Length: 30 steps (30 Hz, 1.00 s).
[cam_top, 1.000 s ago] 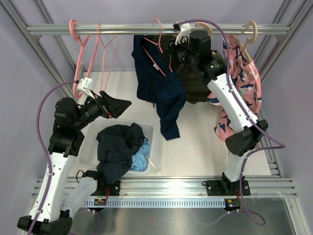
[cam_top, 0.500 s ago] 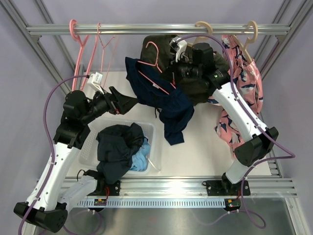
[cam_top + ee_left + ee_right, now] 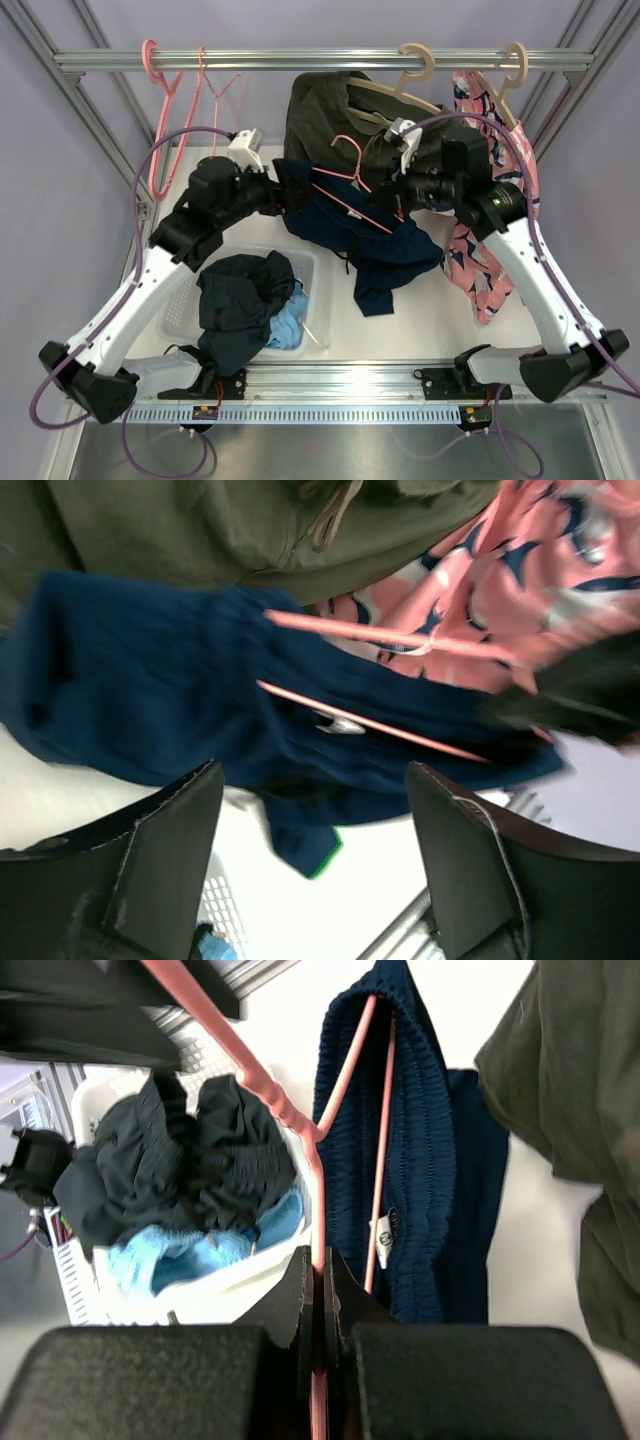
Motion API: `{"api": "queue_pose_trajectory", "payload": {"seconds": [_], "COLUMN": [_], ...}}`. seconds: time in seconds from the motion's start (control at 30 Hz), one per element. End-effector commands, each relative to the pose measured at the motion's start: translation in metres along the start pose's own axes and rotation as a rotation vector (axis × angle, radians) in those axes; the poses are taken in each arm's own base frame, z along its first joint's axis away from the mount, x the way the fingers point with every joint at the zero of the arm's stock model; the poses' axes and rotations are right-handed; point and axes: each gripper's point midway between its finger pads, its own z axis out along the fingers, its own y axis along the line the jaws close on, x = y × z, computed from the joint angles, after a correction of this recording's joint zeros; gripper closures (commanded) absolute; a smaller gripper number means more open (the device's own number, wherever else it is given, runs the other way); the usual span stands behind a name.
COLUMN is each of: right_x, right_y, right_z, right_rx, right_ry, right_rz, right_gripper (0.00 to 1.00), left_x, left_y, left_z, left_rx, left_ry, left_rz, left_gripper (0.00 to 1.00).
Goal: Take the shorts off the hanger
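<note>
The deep navy shorts (image 3: 372, 248) hang on a pink hanger (image 3: 352, 188), held off the rail above the table. My right gripper (image 3: 396, 196) is shut on the hanger's right shoulder; the shorts' waistband (image 3: 430, 1190) with a white label drapes over the hanger bars. My left gripper (image 3: 290, 190) is open, its jaws wide apart just short of the shorts' left end (image 3: 150, 700), not touching; in its own view the gripper (image 3: 315, 780) is empty. The dark slate-navy shorts (image 3: 240, 298) and the light sky-blue shorts (image 3: 286, 326) lie in the white basket (image 3: 305, 262).
Olive-green shorts (image 3: 325, 110) on a wooden hanger and a pink patterned pair (image 3: 490, 260) hang from the rail (image 3: 300, 60) at the back right. Two empty pink hangers (image 3: 160, 100) hang at the rail's left. The basket's rim (image 3: 230, 1275) lies below the held hanger.
My right gripper has pulled the hanger with the navy shorts off the rail, down and forward-right. My left arm has swung right to the shorts' left end.
</note>
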Motion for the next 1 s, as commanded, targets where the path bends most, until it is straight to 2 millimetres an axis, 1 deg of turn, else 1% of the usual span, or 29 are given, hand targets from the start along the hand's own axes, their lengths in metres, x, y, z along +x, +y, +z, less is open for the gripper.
{"api": "queue_pose_trajectory", "payload": {"seconds": [0.0, 0.03, 0.1, 0.13, 0.17, 0.27, 0.3, 0.33, 0.37, 0.4, 0.43, 0.47, 0.5, 0.53, 0.57, 0.6, 0.63, 0.7, 0.73, 0.8, 0.83, 0.87, 0.93, 0.97], "right_x": [-0.012, -0.008, -0.004, -0.001, 0.000, 0.008, 0.009, 0.012, 0.013, 0.015, 0.020, 0.025, 0.030, 0.043, 0.049, 0.056, 0.069, 0.078, 0.086, 0.092, 0.091, 0.091, 0.085, 0.083], "right_y": [0.021, 0.026, 0.029, 0.031, 0.032, 0.035, 0.034, 0.035, 0.033, 0.030, 0.028, 0.024, 0.021, 0.020, 0.014, 0.015, 0.016, 0.018, 0.023, 0.029, 0.035, 0.037, 0.043, 0.046], "right_z": [-0.032, -0.038, -0.044, -0.049, -0.051, -0.056, -0.057, -0.059, -0.060, -0.062, -0.063, -0.065, -0.066, -0.068, -0.072, -0.075, -0.080, -0.090, -0.096, -0.103, -0.110, -0.112, -0.121, -0.123], "right_rx": [-0.012, -0.007, -0.005, -0.001, 0.004, -0.001, 0.003, 0.009, 0.018, 0.037, 0.048, 0.064, 0.078, 0.082, 0.101, 0.095, 0.095, 0.092, 0.092, 0.090, 0.097, 0.106, 0.129, 0.133], "right_ry": [-0.074, -0.077, -0.079, -0.082, -0.085, -0.082, -0.080, -0.078, -0.076, -0.073, -0.060, -0.046, -0.035, -0.005, 0.003, 0.011, 0.029, 0.031, 0.041, 0.038, 0.021, 0.013, -0.028, -0.043], "right_rz": [-0.077, -0.072, -0.053, -0.050, -0.045, -0.030, -0.027, -0.023, -0.021, -0.022, -0.025, -0.020, -0.024, -0.026, -0.020, -0.022, -0.030, -0.037, -0.055, -0.066, -0.083, -0.084, -0.100, -0.106], "right_gripper": [1.00, 1.00, 1.00, 1.00, 1.00, 1.00, 1.00, 1.00, 1.00, 1.00, 1.00, 1.00, 1.00, 1.00, 1.00, 1.00, 1.00, 1.00, 1.00, 1.00, 1.00, 1.00, 1.00, 1.00], "left_x": [-0.009, -0.001, 0.002, 0.003, 0.007, 0.003, 0.006, 0.006, 0.001, 0.001, -0.002, -0.003, -0.009, -0.012, -0.014, -0.018, -0.019, -0.024, -0.021, -0.024, -0.021, -0.020, -0.016, -0.009], "left_y": [0.007, 0.002, 0.008, 0.003, 0.004, -0.005, -0.003, -0.003, -0.005, -0.002, -0.001, 0.001, 0.002, 0.004, 0.006, 0.011, 0.016, 0.029, 0.037, 0.046, 0.050, 0.051, 0.055, 0.060], "left_z": [0.018, 0.027, 0.035, 0.039, 0.045, 0.055, 0.061, 0.064, 0.064, 0.067, 0.066, 0.064, 0.059, 0.056, 0.053, 0.051, 0.051, 0.050, 0.054, 0.056, 0.062, 0.064, 0.069, 0.074], "left_rx": [-0.119, -0.115, -0.168, -0.159, -0.160, -0.125, -0.130, -0.133, -0.134, -0.152, -0.160, -0.174, -0.190, -0.200, -0.210, -0.227, -0.239, -0.267, -0.283, -0.299, -0.306, -0.301, -0.304, -0.304], "left_ry": [-0.025, 0.012, 0.016, 0.020, 0.029, 0.002, 0.014, 0.017, 0.009, 0.011, 0.007, 0.007, -0.012, -0.022, -0.028, -0.033, -0.027, -0.006, 0.010, 0.023, 0.041, 0.052, 0.075, 0.097], "left_rz": [0.091, 0.119, 0.134, 0.147, 0.152, 0.159, 0.161, 0.162, 0.164, 0.166, 0.171, 0.175, 0.185, 0.190, 0.197, 0.205, 0.204, 0.185, 0.181, 0.173, 0.170, 0.165, 0.150, 0.141], "left_gripper": [0.25, 0.26, 0.28, 0.28, 0.28, 0.37, 0.47, 0.55, 0.63, 0.72, 0.89, 0.96, 1.00, 1.00, 1.00, 1.00, 1.00, 1.00, 1.00, 1.00, 1.00, 1.00, 1.00, 1.00]}}
